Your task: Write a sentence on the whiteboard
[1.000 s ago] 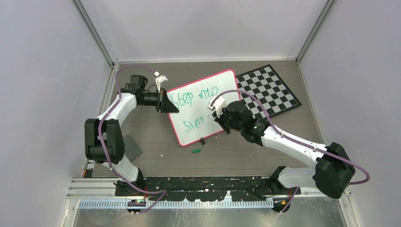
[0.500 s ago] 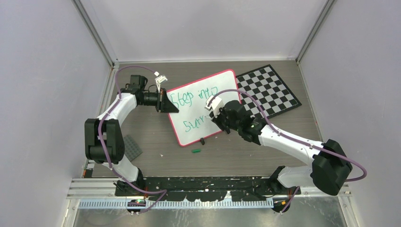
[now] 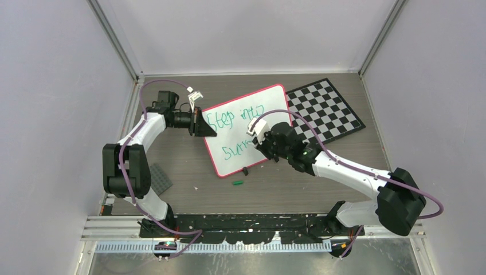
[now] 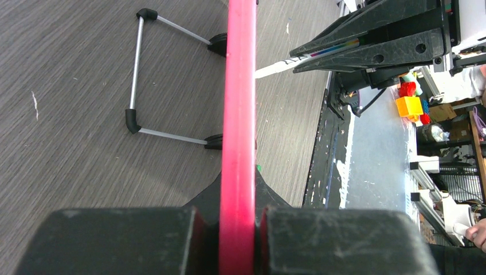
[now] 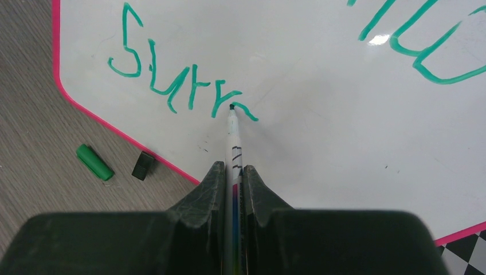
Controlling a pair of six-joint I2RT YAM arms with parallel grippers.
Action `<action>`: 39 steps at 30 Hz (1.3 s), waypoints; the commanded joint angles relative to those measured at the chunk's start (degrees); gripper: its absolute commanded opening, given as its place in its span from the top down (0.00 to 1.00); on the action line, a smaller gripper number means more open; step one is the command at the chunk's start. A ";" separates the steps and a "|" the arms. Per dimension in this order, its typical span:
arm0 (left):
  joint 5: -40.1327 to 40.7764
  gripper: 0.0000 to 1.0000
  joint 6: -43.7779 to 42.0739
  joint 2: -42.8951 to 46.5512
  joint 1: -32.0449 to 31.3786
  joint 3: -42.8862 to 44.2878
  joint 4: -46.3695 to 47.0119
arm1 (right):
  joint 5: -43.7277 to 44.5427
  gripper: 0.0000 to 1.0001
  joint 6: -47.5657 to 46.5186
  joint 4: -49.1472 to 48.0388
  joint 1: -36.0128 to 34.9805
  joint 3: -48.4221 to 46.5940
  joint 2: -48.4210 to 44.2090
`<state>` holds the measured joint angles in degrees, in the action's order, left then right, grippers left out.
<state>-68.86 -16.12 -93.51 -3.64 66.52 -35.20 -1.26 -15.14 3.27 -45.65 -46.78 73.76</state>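
Your left gripper (image 4: pixel 239 229) is clenching the pink-rimmed white whiteboard (image 3: pixel 232 134) (steadying it for writing). Your right gripper (image 5: pixel 232 186) is grasping the thin white marker (image 5: pixel 233 134), with its tip on the green handwritten sentence (image 5: pixel 172 86).

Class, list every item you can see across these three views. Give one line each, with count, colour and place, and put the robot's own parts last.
whiteboard: one, white with a red-pink rim, table centre, propped at a tilt
green words: two lines, green, on the whiteboard
marker: one, white barrel, tip on the lower line
marker cap: one, green, on the table by the board's near edge
small block: one, black, beside the cap
checkered board: one, black and white, far right of the table
flat plate: one, dark grey, near left
wire stand: one, silver with black ends, behind the board
table: one, grey-brown wood
arms: two, white and black
left tool: black, clamped on the rim
right tool: black, gripping the marker
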 commanded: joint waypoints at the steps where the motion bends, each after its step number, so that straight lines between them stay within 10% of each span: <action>1: 5.84 1.00 -2.07 -1.15 -0.98 -0.87 -9.19 | -0.06 1.00 -1.25 -0.40 -0.14 1.21 -1.75; 39: 5.86 1.00 -1.75 -1.36 -0.97 -0.34 -8.97 | -0.39 1.00 -1.79 0.45 1.41 -3.28 -0.72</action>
<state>-68.97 -16.95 -93.54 -3.66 66.74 -35.86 -0.12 -16.78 5.65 -44.40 -47.79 72.79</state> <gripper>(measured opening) 0.057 0.170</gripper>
